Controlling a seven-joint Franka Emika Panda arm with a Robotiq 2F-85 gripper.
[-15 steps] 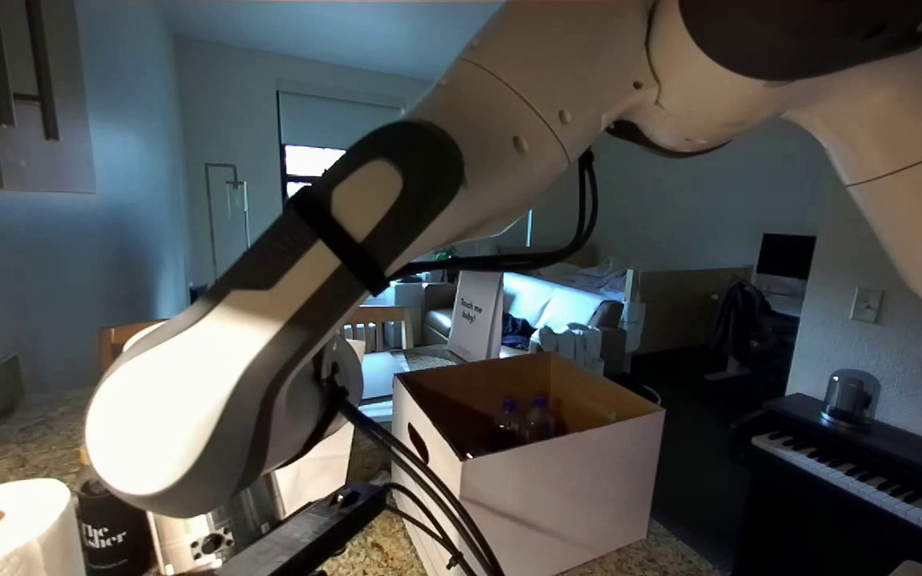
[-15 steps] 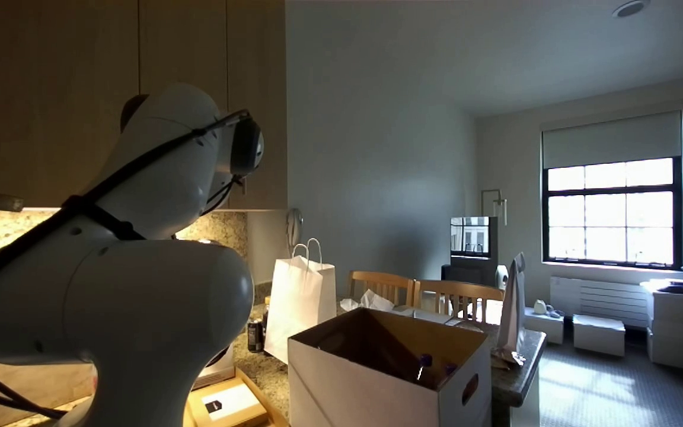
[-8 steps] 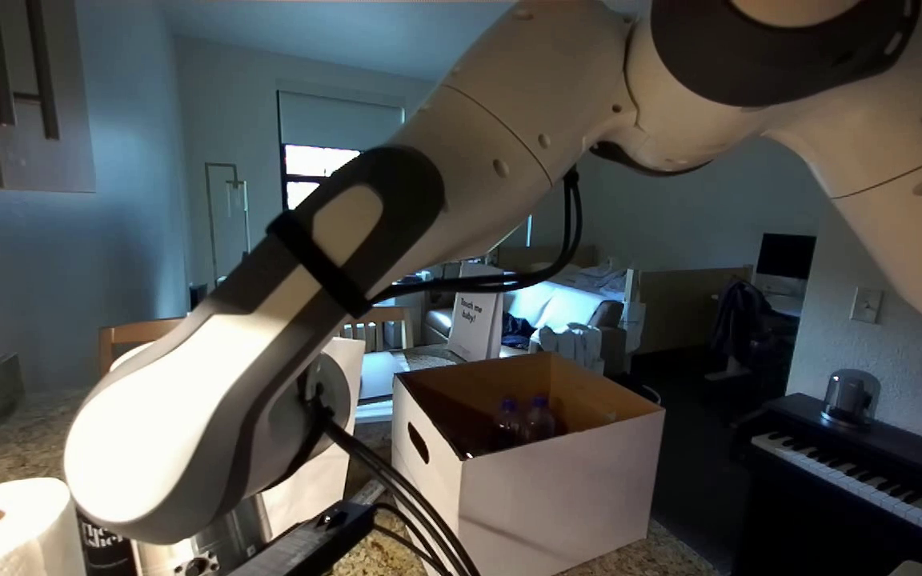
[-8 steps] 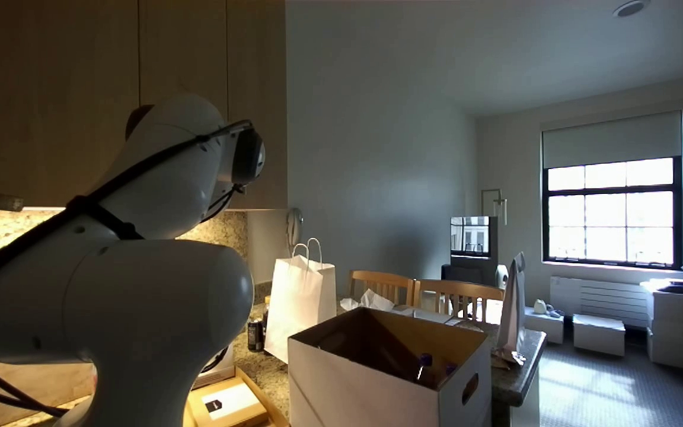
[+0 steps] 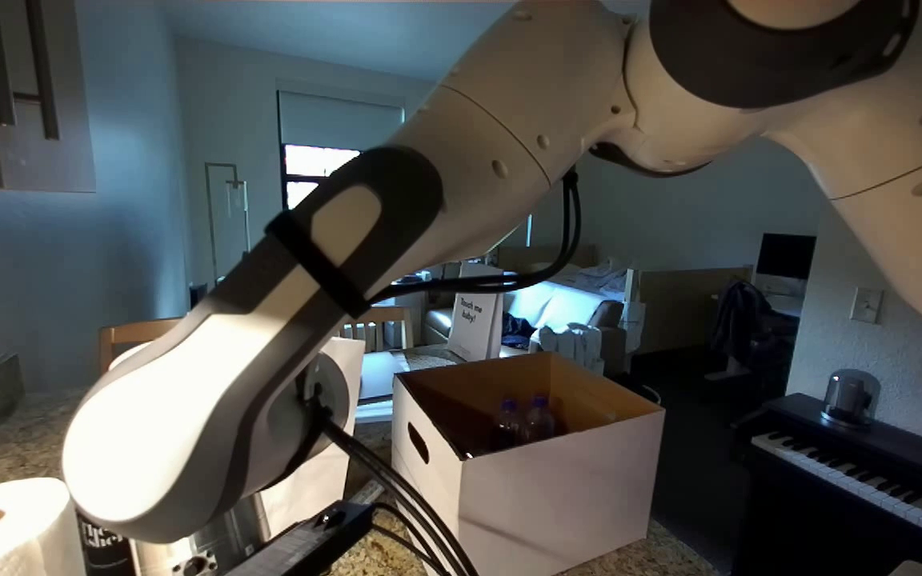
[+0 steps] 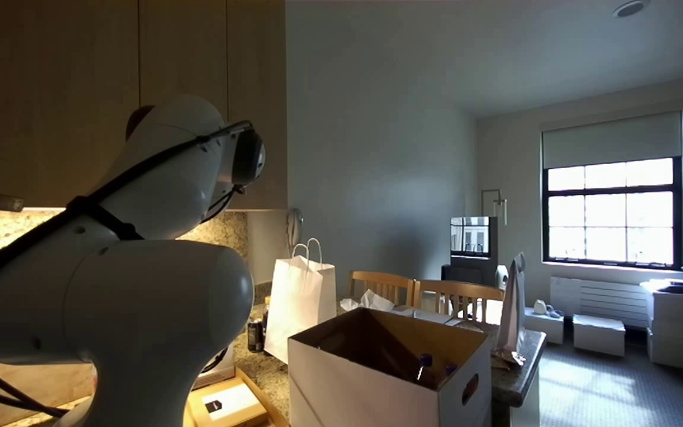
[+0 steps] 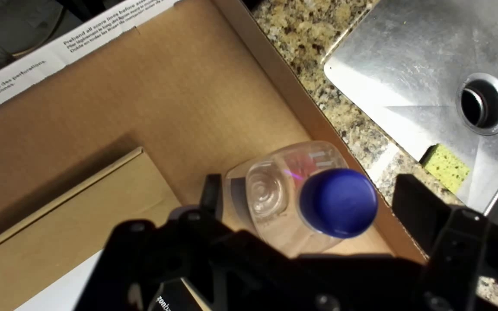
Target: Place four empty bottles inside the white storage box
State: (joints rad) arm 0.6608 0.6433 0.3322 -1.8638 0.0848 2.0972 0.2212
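Observation:
In the wrist view a clear bottle with a blue cap [image 7: 339,203] stands in a shallow cardboard tray [image 7: 180,77]. My gripper [image 7: 309,192] is above it and open, one finger on each side. A gap shows between the cap and the right-hand finger [image 7: 417,207]; whether the left-hand finger touches the bottle I cannot tell. The white storage box [image 5: 565,496] sits on the counter in both exterior views. Inside it are two bottles, one nearer the handle slot [image 5: 508,424] and a second bottle [image 5: 539,420] beside it. Both exterior views leave the fingers out of sight.
A flat brown carton [image 7: 102,216] shares the tray. Beyond the tray's wall lies a steel sink [image 7: 404,82] with a yellow sponge [image 7: 445,168]. A paper roll [image 5: 17,528], a dark jar [image 5: 105,548] and a white paper bag [image 6: 303,302] stand on the counter.
The arm came down a little in both exterior views during the first half second and has hardly moved since. The box and the bottles in it stayed where they were.

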